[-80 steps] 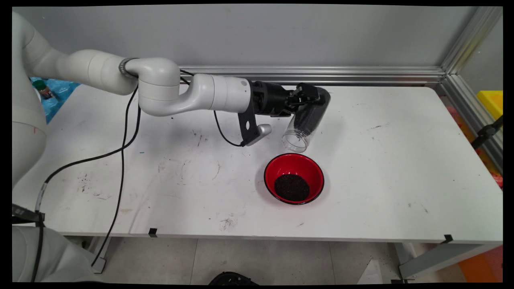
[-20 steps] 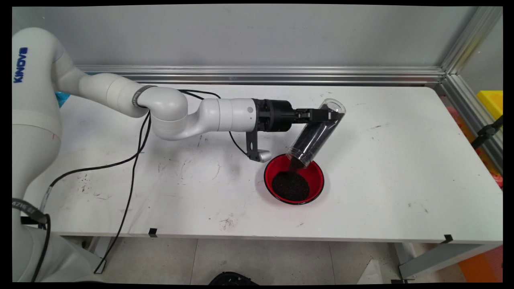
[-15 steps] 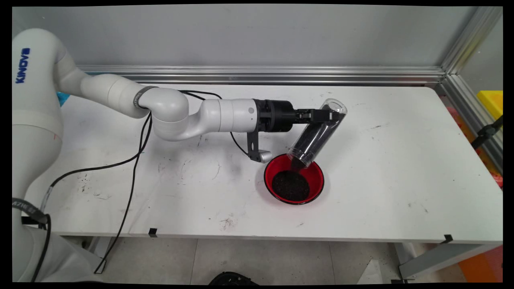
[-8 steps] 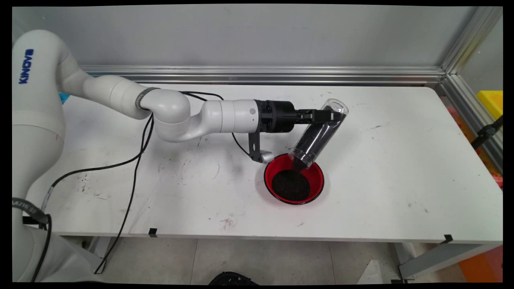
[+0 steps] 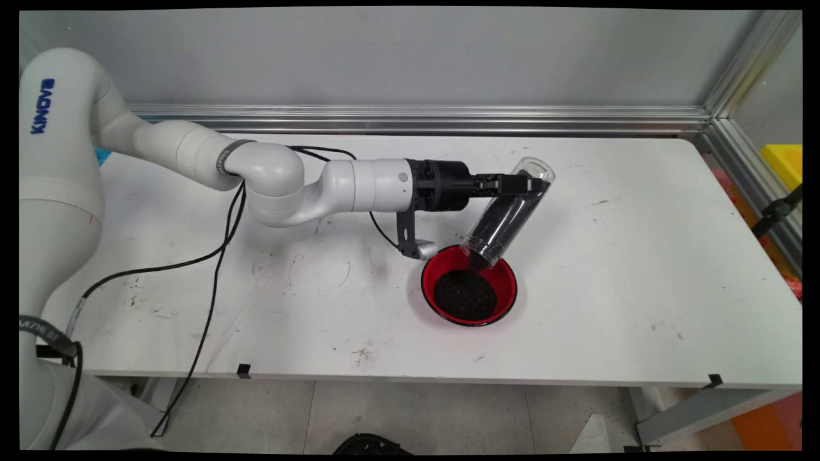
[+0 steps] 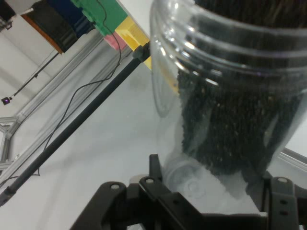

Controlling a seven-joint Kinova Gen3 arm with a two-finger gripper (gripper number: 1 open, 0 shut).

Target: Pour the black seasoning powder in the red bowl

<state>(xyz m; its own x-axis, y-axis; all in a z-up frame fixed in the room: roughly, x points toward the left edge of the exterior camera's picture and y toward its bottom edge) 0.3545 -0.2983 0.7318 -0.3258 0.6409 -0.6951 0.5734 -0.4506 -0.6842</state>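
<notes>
Black claw (image 5: pixel 529 184) tilts one jar (image 5: pixel 506 218) over one bowl (image 5: pixel 506 301).

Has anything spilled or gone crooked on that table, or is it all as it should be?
Nothing has spilled. The clear jar in the gripper is steeply tilted, mouth down over the red bowl, and its dark grains lie inside the bowl. The white table shows only old scuffs.

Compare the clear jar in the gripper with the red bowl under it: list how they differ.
The jar is clear, tall and narrow; the bowl is red with a black rim, wide and shallow. The jar hangs tilted in the gripper, mouth down over the bowl's far rim; the bowl sits level on the table, mouth up. Both hold the same dark grains.
</notes>
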